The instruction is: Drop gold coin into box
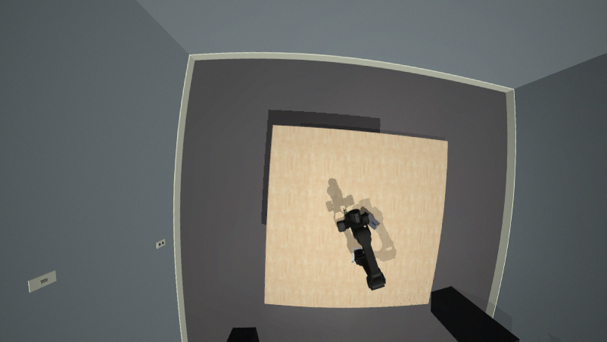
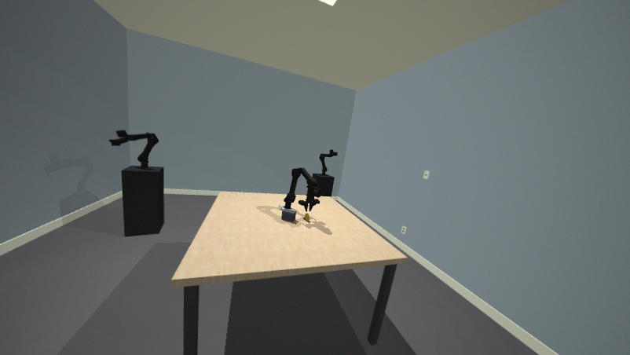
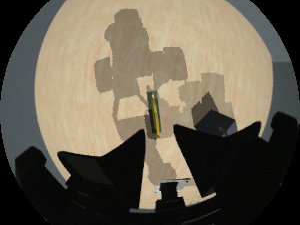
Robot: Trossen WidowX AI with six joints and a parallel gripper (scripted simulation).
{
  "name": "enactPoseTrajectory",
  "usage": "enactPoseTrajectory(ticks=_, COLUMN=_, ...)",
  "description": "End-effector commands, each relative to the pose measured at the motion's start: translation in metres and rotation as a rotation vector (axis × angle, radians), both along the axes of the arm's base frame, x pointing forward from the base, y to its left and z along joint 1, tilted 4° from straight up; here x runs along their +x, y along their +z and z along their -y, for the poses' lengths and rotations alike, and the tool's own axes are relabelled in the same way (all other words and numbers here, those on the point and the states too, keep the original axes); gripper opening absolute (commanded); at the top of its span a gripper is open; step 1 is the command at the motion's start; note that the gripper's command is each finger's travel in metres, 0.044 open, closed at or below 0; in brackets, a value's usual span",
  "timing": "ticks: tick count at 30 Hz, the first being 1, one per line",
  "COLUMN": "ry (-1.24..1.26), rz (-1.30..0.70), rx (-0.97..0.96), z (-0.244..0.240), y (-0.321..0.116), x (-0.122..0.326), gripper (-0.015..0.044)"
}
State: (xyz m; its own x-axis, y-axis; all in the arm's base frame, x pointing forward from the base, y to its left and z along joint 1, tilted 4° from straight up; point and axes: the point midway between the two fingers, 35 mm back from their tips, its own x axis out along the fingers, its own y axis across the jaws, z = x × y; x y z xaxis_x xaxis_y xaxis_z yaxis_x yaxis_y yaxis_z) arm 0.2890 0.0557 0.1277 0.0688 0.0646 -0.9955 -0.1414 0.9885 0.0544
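The gold coin (image 2: 306,216) (image 3: 156,118) stands on edge in the dark-green holder (image 1: 345,211) (image 3: 152,93). It shows as a thin yellow line in the wrist view. My gripper (image 2: 308,210) (image 3: 158,131) points down just above the coin, part-way open, with nothing between its fingers. In the wrist view the coin lies ahead of the gap between the fingertips, a little left of its middle. The closed grey box (image 1: 374,222) (image 2: 288,215) (image 3: 216,122) stands beside the holder, on the right in the wrist view, partly behind the right finger. In the top view the arm hides the coin and fingertips.
The wooden table (image 1: 306,169) (image 2: 247,247) carries the arm's base, with a pale plate (image 1: 353,256) (image 3: 176,183) at it. Shadows of the arm fall around the holder and box. Two other arms stand on black pedestals (image 2: 143,203) (image 2: 323,184) off the table.
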Motion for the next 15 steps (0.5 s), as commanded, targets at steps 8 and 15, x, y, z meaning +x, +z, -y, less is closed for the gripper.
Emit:
enactPoseTrajectory(ticks=8, ry=-0.001, rz=-0.011, rx=0.003, z=-0.002, y=-0.021, x=0.002, gripper=0.0161)
enactPoseTrajectory(ticks=15, ry=-0.001, rz=-0.011, rx=0.003, z=-0.003, y=-0.032, x=0.003, gripper=0.0161)
